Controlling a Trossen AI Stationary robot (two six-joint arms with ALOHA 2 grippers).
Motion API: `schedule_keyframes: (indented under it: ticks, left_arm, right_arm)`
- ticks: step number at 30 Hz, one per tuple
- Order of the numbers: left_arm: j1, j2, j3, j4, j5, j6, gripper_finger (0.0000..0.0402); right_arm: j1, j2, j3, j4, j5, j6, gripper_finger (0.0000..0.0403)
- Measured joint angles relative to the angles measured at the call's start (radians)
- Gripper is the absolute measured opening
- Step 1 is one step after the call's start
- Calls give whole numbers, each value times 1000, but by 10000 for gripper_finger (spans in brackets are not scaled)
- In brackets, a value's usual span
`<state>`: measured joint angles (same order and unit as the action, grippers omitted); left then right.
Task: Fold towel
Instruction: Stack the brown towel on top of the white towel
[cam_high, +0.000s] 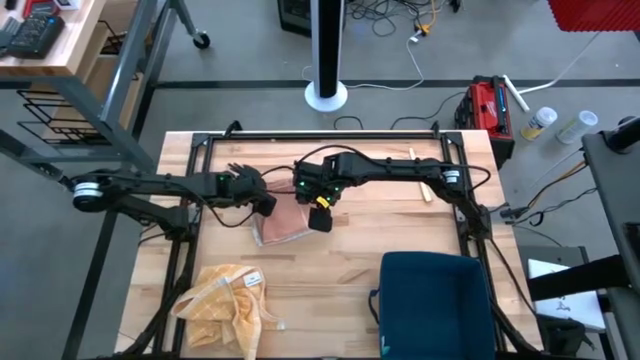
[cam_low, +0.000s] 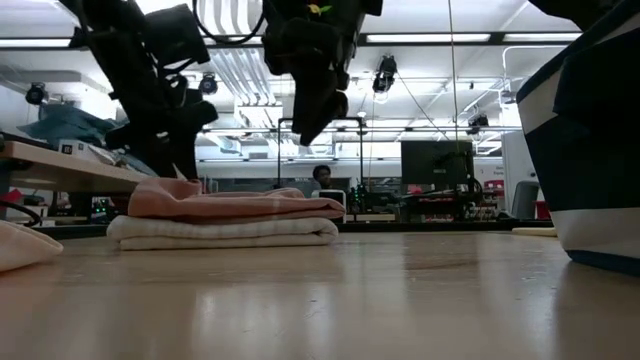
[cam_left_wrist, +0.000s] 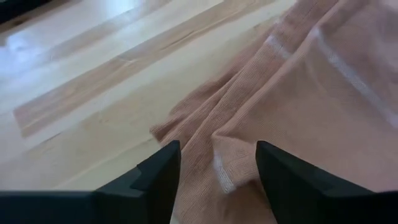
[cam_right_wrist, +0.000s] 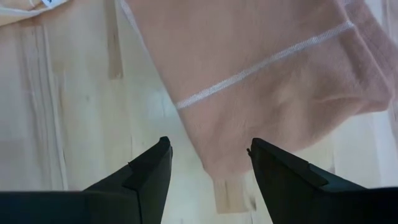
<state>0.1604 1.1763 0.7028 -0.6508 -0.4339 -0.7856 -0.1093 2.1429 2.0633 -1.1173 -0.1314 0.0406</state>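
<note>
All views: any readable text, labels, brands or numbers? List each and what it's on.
None readable.
Red case beyond the table: any marking too small to read.
Monitors in the room behind: blurred, nothing legible.
Pink towel: only a plain white stripe, no label.
Blue bin: no marking visible.

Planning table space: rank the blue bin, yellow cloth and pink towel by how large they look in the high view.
1. Blue bin, largest, though cut off by the picture's bottom edge.
2. Yellow cloth, crumpled and spread out.
3. Pink towel, smallest; it is folded and partly hidden under the arms.
</note>
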Motion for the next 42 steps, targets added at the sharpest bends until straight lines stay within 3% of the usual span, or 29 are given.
schedule_keyframes:
  ticks: [11,23,36,39,42]
  left_arm:
    - [-10,-37,-11,-69,79,-1,165]
    - [-23,-94,-11,-51,86,-19,147]
    - [-21,16,-59,-11,86,23,160]
    - [-21,20,-58,25,78,75,135]
    - [-21,9,-48,54,68,117,75]
  right_arm:
    - [0,0,-12,0,0,-6,212]
    - [0,0,-21,2,0,-17,217]
    - [2,2,-30,11,0,-12,216]
    - [2,2,-39,21,0,-8,217]
    - [2,2,-47,35,0,-8,214]
